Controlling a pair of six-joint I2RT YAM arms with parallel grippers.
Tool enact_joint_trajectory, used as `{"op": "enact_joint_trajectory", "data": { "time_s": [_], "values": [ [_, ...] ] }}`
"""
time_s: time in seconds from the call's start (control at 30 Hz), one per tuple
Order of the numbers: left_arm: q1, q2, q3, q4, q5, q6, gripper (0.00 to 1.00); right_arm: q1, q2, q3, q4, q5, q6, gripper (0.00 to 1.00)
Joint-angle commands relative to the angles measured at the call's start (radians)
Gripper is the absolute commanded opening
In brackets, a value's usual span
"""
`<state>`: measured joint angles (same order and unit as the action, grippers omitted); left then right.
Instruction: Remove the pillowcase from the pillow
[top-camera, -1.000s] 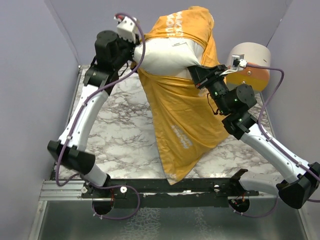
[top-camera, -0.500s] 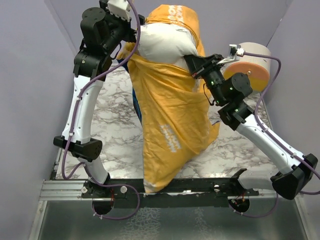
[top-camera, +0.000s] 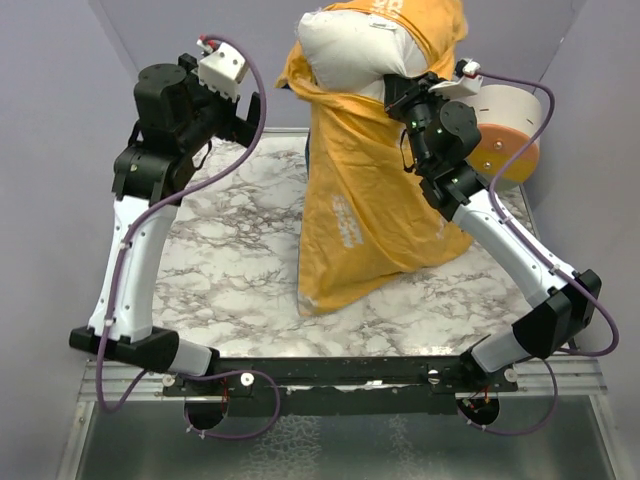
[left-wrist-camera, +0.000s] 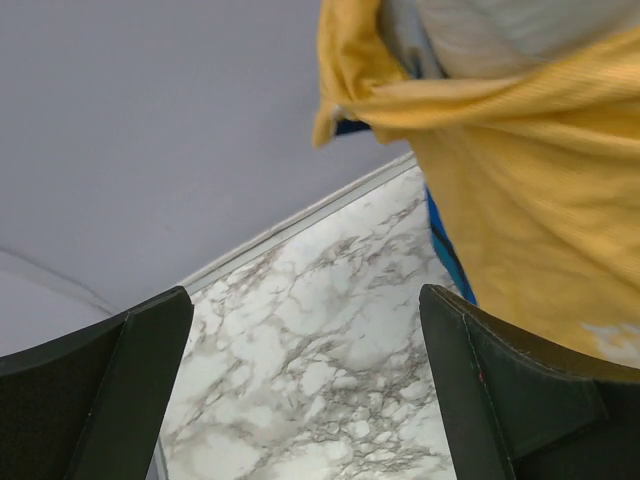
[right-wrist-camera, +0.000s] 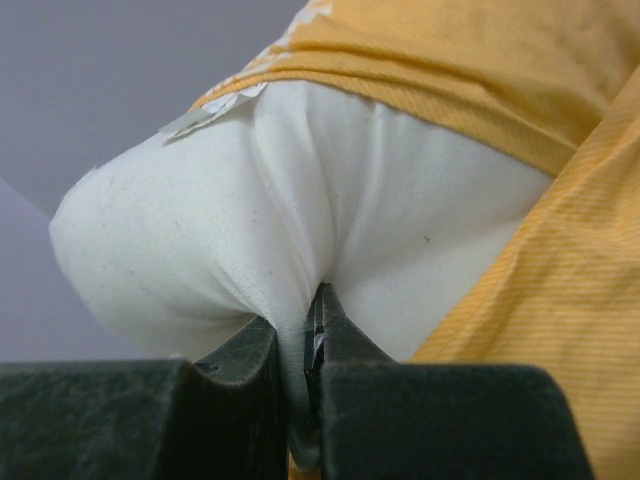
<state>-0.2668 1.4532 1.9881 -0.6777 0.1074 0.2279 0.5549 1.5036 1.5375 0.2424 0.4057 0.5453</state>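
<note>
The white pillow (top-camera: 350, 50) is held high at the back, its bare end sticking out of the yellow-orange pillowcase (top-camera: 360, 200). The pillowcase hangs down from it, and its lower end rests on the marble table (top-camera: 230, 250). My right gripper (top-camera: 400, 95) is shut on a pinched fold of the pillow (right-wrist-camera: 200, 220), with pillowcase (right-wrist-camera: 560, 280) cloth to its right. My left gripper (top-camera: 255, 110) stands open and empty, left of the bundle and apart from it. In the left wrist view the left gripper (left-wrist-camera: 305, 300) looks over the table, with the pillowcase (left-wrist-camera: 520, 200) at the right.
A cream-and-orange cylinder (top-camera: 505, 130) lies at the back right, just behind my right arm. Grey walls (top-camera: 80, 120) close in the left, back and right. A black rail (top-camera: 330, 375) runs along the near edge.
My left gripper opened wide, let go and drew back to the left. My right arm drew the pillow farther back, and the pillowcase now hangs more upright.
</note>
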Motion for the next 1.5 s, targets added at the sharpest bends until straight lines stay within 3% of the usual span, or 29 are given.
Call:
{"op": "enact_joint_trajectory", "data": {
  "time_s": [0.0, 0.13, 0.4, 0.53, 0.7, 0.83, 0.93, 1.13, 1.2, 1.27, 1.3, 1.47],
  "values": [
    [0.004, -0.122, -0.033, 0.112, 0.290, -0.014, 0.99, -0.006, -0.069, -0.018, 0.249, -0.062, 0.032, 0.01],
    [0.003, -0.025, 0.102, 0.135, 0.382, -0.193, 0.99, -0.006, -0.105, -0.115, 0.313, -0.113, 0.085, 0.01],
    [0.022, 0.323, 0.419, 0.087, 0.455, -0.548, 0.99, 0.026, -0.188, -0.277, 0.408, -0.190, 0.120, 0.01],
    [0.031, 0.375, 0.445, 0.186, 0.582, -0.687, 0.99, 0.054, -0.219, -0.337, 0.412, -0.209, 0.099, 0.01],
    [0.028, 0.391, 0.429, 0.184, 0.640, -0.685, 0.99, 0.099, -0.233, -0.372, 0.421, -0.231, 0.067, 0.01],
    [0.032, 0.384, 0.351, 0.246, 0.783, -0.755, 0.98, 0.131, -0.211, -0.353, 0.407, -0.268, 0.044, 0.01],
    [0.028, 0.392, 0.361, 0.258, 0.839, -0.752, 0.74, 0.134, -0.169, -0.296, 0.362, -0.346, 0.038, 0.01],
    [0.040, 0.401, 0.439, 0.147, 0.888, -0.635, 0.03, 0.133, -0.152, -0.176, 0.185, -0.438, -0.023, 0.04],
    [0.051, 0.394, 0.472, 0.105, 0.917, -0.570, 0.00, 0.119, -0.154, -0.103, 0.039, -0.452, -0.060, 0.19],
    [0.064, 0.366, 0.468, 0.104, 0.955, -0.511, 0.00, 0.065, -0.167, -0.050, -0.065, -0.510, -0.062, 0.56],
    [0.069, 0.348, 0.459, 0.109, 0.982, -0.479, 0.00, 0.019, -0.172, -0.021, -0.111, -0.552, -0.041, 0.64],
    [0.077, 0.220, 0.298, 0.268, 1.149, -0.457, 0.00, -0.256, -0.140, 0.122, -0.233, -0.825, 0.139, 0.74]
  ]
}}
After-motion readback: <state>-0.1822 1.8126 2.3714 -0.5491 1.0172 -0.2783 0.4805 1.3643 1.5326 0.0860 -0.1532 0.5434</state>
